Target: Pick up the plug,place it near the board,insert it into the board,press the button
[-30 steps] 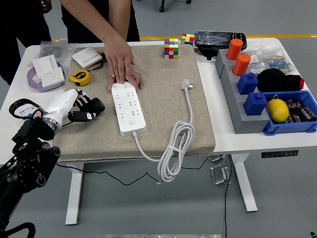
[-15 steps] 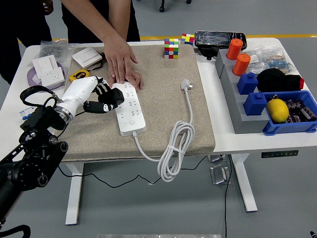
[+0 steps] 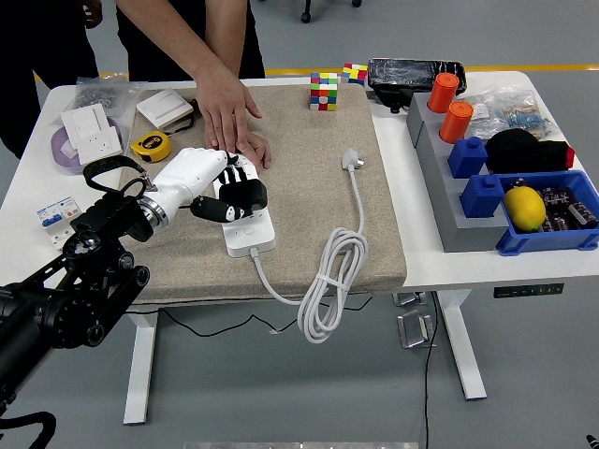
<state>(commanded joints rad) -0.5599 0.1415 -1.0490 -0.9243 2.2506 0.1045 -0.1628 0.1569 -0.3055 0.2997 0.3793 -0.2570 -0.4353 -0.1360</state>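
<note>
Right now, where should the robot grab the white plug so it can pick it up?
Probably by the plug's small white body, coming straight down from above. It lies flat on the beige mat with bare mat on both sides, so fingers could pinch its two side faces. Its cord trails toward the near edge; gripping that instead would let the plug dangle.

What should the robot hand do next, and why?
Probably line up the held black plug with a socket and insert it. The left hand is over the power strip, holding a black plug, while the white plug lies loose on the mat, and a person's hand steadies the strip's far end.
</note>
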